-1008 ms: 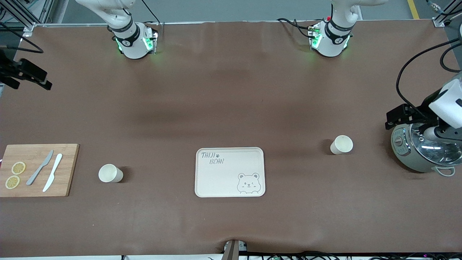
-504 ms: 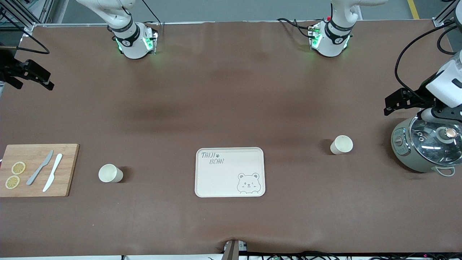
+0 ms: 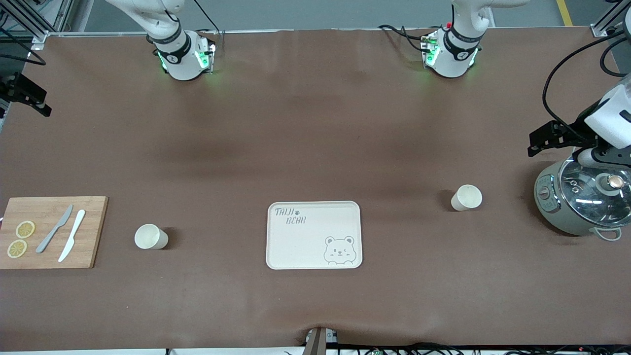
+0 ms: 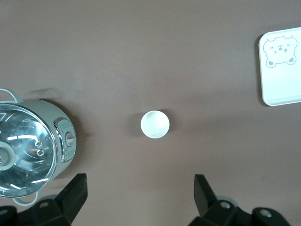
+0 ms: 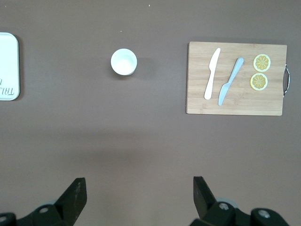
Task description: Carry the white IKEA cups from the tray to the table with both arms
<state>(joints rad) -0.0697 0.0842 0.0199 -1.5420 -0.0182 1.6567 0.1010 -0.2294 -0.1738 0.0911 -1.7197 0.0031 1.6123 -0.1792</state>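
Two cream-white cups stand upright on the brown table. One cup [image 3: 467, 197] is between the bear tray [image 3: 314, 235] and the pot, and it shows in the left wrist view [image 4: 155, 125]. The other cup [image 3: 151, 236] is between the tray and the cutting board, and it shows in the right wrist view [image 5: 124, 61]. My left gripper [image 3: 546, 139] hangs open and empty over the table beside the pot [image 4: 140, 188]. My right gripper [image 3: 27, 93] hangs open and empty over the table's edge at the right arm's end [image 5: 139, 190]. Neither gripper touches a cup.
A grey-green pot with a glass lid [image 3: 584, 197] stands at the left arm's end. A wooden cutting board [image 3: 49, 231] with two knives and two lemon slices lies at the right arm's end. The tray is bare.
The left gripper has moved off the pot's lid toward the arms' bases. The right gripper has shifted toward the table's edge. The cups have not moved.
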